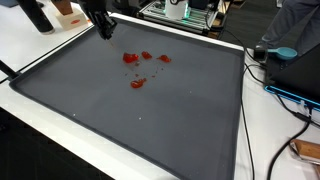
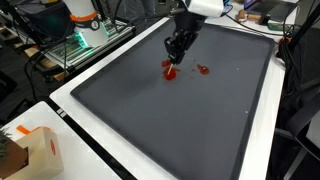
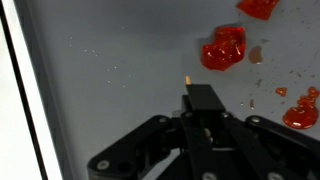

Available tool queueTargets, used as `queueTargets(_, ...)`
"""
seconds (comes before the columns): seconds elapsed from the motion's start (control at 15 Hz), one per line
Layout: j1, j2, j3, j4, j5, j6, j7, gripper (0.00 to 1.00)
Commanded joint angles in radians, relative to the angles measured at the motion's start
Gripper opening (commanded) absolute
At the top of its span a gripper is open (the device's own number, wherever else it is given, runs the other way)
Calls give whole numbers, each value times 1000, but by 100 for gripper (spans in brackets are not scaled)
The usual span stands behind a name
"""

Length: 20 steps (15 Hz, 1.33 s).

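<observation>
End effector (image 3: 203, 100) hovers above the nearest red piece (image 3: 224, 48).

Glossy red pieces (image 3: 223, 48) are shown on a plain dark grey mat (image 1: 150, 120), faintly speckled with pale dots. The mat is bordered by a white table (image 2: 85, 135). The gripper (image 3: 203, 98) is seen in black.

The arm (image 2: 203, 8) reaches steeply down, its pincer (image 3: 203, 97) nearly closed, fingertips pressed on a thin stick.

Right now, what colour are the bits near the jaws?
The bits are red, clearest in the wrist view.
</observation>
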Motion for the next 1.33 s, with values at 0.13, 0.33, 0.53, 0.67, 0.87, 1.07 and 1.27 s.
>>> queueTargets(0.13,-65,-109,36,-66,169,-5,-207,3)
queueTargets(0.33,-78,-150,41,-87,225,-3,-300,3)
queueTargets(0.53,-84,-195,44,-113,271,-2,-381,3)
queueTargets(0.67,-85,-220,45,-125,296,-6,-423,3)
queueTargets(0.87,-84,-252,43,-143,321,-11,-468,3)
queueTargets(1.07,-82,-279,40,-158,340,-23,-500,3)
queueTargets(1.27,-81,-301,37,-173,351,-29,-521,3)
